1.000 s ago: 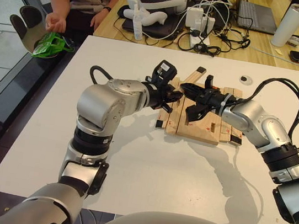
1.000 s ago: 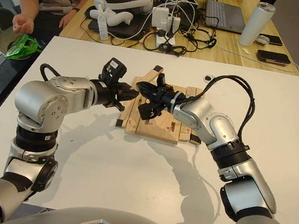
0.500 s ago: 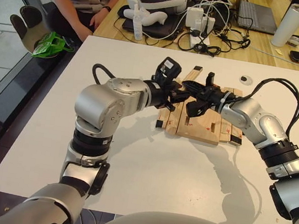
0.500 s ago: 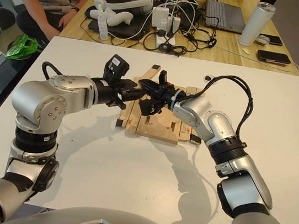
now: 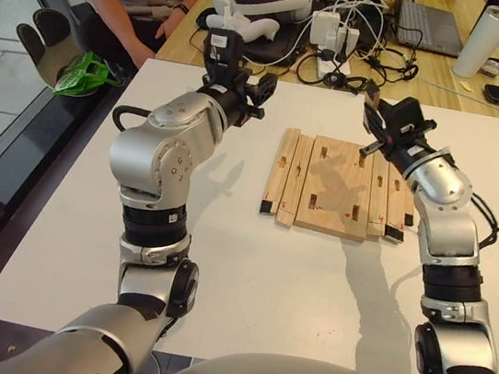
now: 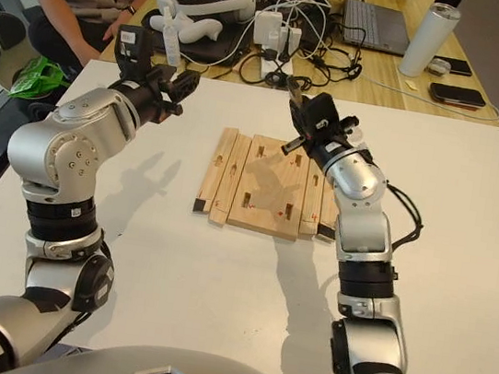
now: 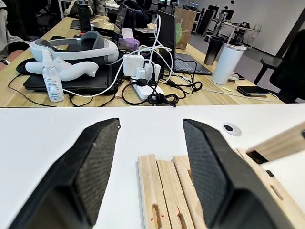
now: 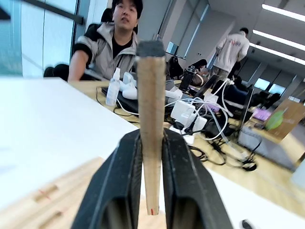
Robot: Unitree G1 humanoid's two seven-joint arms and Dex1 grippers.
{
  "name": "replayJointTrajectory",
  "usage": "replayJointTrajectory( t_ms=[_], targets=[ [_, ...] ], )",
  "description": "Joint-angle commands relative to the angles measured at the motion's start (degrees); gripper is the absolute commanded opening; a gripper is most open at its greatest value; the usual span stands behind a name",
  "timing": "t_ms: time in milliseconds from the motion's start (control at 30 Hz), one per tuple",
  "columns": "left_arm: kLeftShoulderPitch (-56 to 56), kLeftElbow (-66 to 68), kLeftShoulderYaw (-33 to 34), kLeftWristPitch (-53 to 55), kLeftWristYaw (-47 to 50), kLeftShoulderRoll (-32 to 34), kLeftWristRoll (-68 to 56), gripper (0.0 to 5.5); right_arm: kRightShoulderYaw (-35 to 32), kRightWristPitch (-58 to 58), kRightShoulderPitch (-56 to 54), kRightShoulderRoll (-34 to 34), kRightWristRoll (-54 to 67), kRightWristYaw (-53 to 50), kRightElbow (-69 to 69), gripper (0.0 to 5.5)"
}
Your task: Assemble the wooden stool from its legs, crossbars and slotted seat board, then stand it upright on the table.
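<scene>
The slotted seat board (image 5: 331,187) lies flat on the white table (image 5: 246,280), with loose wooden bars (image 5: 280,168) lying close along both of its long sides. The right gripper (image 8: 151,143), poised above the board's far right corner, has its fingers clamped on one dark-capped wooden bar (image 8: 150,90). The left gripper (image 5: 247,92) hangs over the table's far left part, fingers apart and empty.

One slotted seat board (image 5: 332,194) lies on the bench (image 5: 247,270), two narrow bars (image 5: 278,168) left of it, at least two right of it; the right tool (image 8: 151,143) grips one stick (image 8: 150,86).
</scene>
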Motion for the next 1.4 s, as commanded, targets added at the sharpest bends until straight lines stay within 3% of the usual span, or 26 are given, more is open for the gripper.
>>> replayJointTrajectory(
  t_ms=[33,200,500,967,1300,1400],
  targets=[
    [4.35,1.18,0.45,-5.24,5.80,-4.16,2.76,2.47,-5.24,11.40,5.02,7.18,6.91,-8.59,-9.92,0.40],
    [9.48,-0.07,-2.33,-11.04,7.85,-6.02,4.86,2.47,-2.41,12.79,8.80,8.05,4.76,-13.87,-15.35,0.40],
    [3.55,6.21,-3.17,-21.26,5.91,-2.56,7.56,2.47,4.61,19.09,12.27,0.32,18.41,3.89,-23.39,0.40],
    [3.19,2.81,-11.30,-16.23,4.17,-8.79,5.65,2.47,10.63,14.82,5.77,1.38,17.88,4.42,-16.65,0.40],
    [2.09,3.15,-8.85,-15.88,4.15,-6.36,6.08,2.47,9.62,13.39,4.71,1.57,16.70,1.89,-15.35,0.40],
    [1.52,3.85,-4.49,-17.09,5.44,-4.15,6.23,2.47,6.00,13.46,6.22,0.67,11.77,-5.78,-15.69,0.40]
  ],
)
